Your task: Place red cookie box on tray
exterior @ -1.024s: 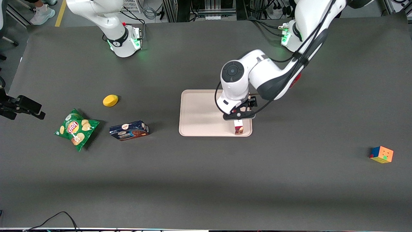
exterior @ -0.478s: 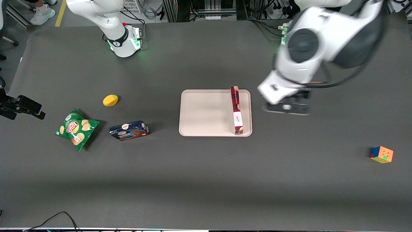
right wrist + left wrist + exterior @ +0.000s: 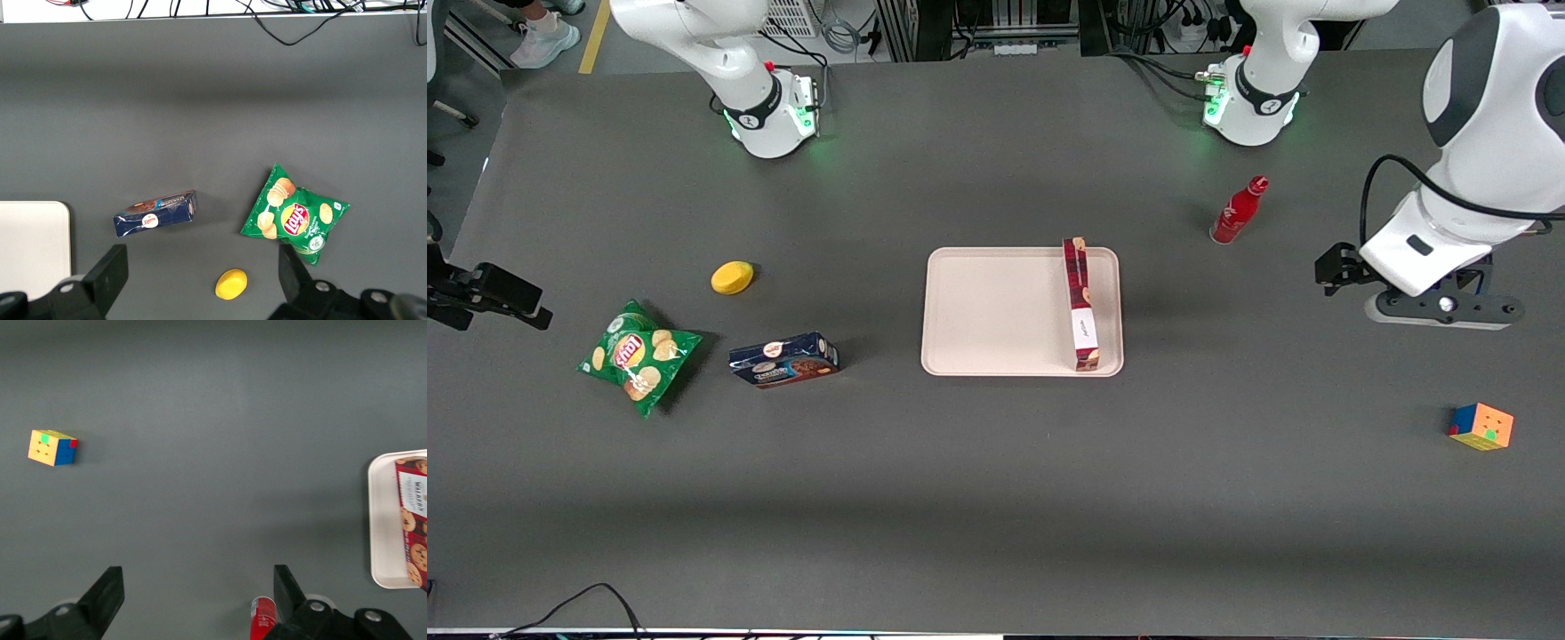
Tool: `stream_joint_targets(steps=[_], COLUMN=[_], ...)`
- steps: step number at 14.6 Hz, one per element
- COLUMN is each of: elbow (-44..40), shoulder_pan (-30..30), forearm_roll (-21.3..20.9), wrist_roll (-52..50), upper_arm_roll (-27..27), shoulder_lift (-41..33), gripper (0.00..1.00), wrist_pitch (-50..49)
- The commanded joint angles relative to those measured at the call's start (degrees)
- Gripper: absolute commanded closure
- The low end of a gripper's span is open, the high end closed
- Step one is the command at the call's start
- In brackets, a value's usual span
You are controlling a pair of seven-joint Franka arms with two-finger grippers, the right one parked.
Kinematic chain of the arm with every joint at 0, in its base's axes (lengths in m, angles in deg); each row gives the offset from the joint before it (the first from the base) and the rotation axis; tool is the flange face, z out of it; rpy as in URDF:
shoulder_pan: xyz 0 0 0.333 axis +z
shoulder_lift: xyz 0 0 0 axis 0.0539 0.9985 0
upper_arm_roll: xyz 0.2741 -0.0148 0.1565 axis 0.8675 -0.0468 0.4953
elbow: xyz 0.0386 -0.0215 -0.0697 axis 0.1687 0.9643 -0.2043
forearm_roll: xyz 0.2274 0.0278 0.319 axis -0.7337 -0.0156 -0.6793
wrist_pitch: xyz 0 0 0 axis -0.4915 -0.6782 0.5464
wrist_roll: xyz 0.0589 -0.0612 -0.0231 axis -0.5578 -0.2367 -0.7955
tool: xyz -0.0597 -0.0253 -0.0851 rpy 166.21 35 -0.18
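- The gripper [image 3: 1440,307] hangs over bare table toward the working arm's end, at mid height of the front view. Its fingers [image 3: 107,592] are spread wide with nothing between them; only dark table and the red bottle, standing well off, show in the gap in the left wrist view.
- A second ago it was down over the tray, closed on the box. Half a second ago it was already off and swinging away. Now it is well apart from the tray, with the red bottle [image 3: 1238,211] between the two and higher in the frame.
- The multicoloured cube [image 3: 1481,426] sits lower in the frame than the gripper, untouched.
- The red cookie box [image 3: 1080,302] is on the tray [image 3: 996,311] in the centre of the front view. It stands on a long narrow edge, just inside the rim on the working arm's side, and reaches nearly from rim to rim.
- It has not shifted between the last two front pictures, so it appears to stand on its own.
- My reading: the placing is done and the arm is retreating. The one risk is that so thin a box could tip if jolted.
- Toward the parked arm's end lie the blue cookie box [image 3: 783,359], the chip bag [image 3: 638,356] and a yellow lump [image 3: 732,277], all unmoved.
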Motion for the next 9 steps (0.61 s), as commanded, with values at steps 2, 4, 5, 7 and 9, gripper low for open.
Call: stream_joint_targets(steps=[2,4,5,7,9], elbow=[1.5,-1.5,-3.4,-7.2,-8.5], shoulder_pan=[-0.9,-1.3,-1.5,-1.2,-1.0], forearm_roll=[2.5,3.4,3.3,3.2,3.2], wrist_roll=[-0.3,-3.6,-4.6,-4.7,-4.3], upper_arm_roll=[1.8,1.2,1.2,1.2,1.3], shoulder_lift=[-3.1,-2.8,-2.7,-2.6,-2.2], gripper=[0.00,0.00,0.00,0.00,0.00], wrist_pitch=[2.7,1.1,-1.3,-4.2,-5.6])
